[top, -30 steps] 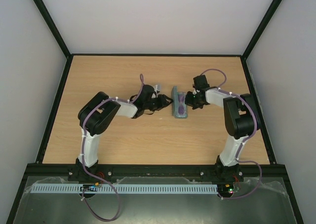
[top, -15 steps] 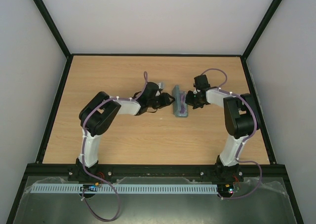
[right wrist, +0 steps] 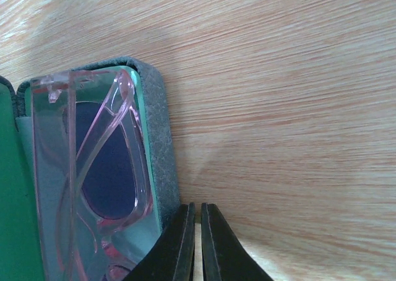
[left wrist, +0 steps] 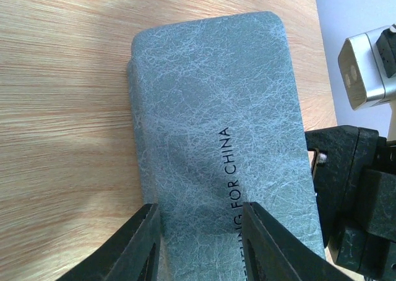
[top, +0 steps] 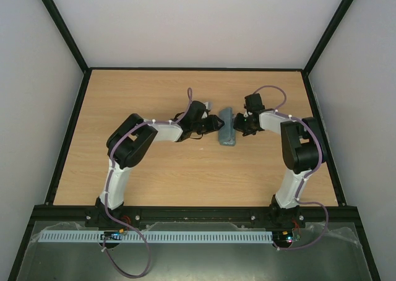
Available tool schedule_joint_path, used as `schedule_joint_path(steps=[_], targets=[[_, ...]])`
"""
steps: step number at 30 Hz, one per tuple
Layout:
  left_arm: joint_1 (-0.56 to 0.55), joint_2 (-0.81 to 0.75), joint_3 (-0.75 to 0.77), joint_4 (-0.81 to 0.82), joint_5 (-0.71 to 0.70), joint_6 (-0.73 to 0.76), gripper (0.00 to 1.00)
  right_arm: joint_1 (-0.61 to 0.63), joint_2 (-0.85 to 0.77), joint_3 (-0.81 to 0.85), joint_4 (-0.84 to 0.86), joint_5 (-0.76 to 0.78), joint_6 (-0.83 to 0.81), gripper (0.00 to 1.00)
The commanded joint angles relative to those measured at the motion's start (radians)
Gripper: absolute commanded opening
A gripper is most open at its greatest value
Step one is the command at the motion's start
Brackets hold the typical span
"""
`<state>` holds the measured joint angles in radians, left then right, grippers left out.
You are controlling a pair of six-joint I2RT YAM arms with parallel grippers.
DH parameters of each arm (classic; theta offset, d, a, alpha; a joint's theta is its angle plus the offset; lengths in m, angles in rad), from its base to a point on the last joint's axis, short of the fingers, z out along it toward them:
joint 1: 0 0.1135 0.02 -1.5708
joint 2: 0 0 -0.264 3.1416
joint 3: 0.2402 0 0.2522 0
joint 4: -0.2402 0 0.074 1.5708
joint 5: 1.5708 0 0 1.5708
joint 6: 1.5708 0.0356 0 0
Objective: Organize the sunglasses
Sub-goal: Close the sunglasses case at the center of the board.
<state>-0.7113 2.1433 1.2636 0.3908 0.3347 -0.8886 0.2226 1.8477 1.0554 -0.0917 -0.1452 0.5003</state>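
Observation:
The sunglasses (right wrist: 141, 169), pink translucent frame with dark lenses, lie folded inside the grey-blue case (right wrist: 162, 138). The case's green-lined lid (right wrist: 8, 188) leans over them, partly closed. In the top view the case (top: 226, 127) sits mid-table and its lid hides the sunglasses. My left gripper (left wrist: 199, 210) is open, its fingers spread across the lid's textured outer face (left wrist: 216, 89). My right gripper (right wrist: 198, 208) is shut and holds nothing; its tips rest on the wood against the case's right wall. In the top view the left gripper (top: 213, 123) and right gripper (top: 240, 127) flank the case.
The wooden table (top: 154, 169) is bounded by a black frame and white walls. In the left wrist view the right arm's black gripper body (left wrist: 356, 194) and its silver camera (left wrist: 365, 67) sit just beyond the case's far edge.
My left gripper has moved right toward the case, and the lid has swung over the sunglasses, hiding them from above. The right gripper has stayed shut beside the case.

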Motion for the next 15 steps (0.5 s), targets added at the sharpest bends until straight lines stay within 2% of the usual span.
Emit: schedule_joint_path(steps=[1,12,15], targets=[[-0.042,0.059,0.021,-0.057,0.015,0.021,0.38,0.023,0.021,-0.026,-0.023,-0.058,-0.005,0.07],[-0.057,0.109,0.077,-0.094,0.022,0.027,0.39,0.023,0.02,-0.045,-0.003,-0.081,0.003,0.07],[-0.047,0.074,0.049,-0.094,0.019,0.033,0.39,0.018,0.007,-0.049,-0.013,-0.066,-0.004,0.07]])
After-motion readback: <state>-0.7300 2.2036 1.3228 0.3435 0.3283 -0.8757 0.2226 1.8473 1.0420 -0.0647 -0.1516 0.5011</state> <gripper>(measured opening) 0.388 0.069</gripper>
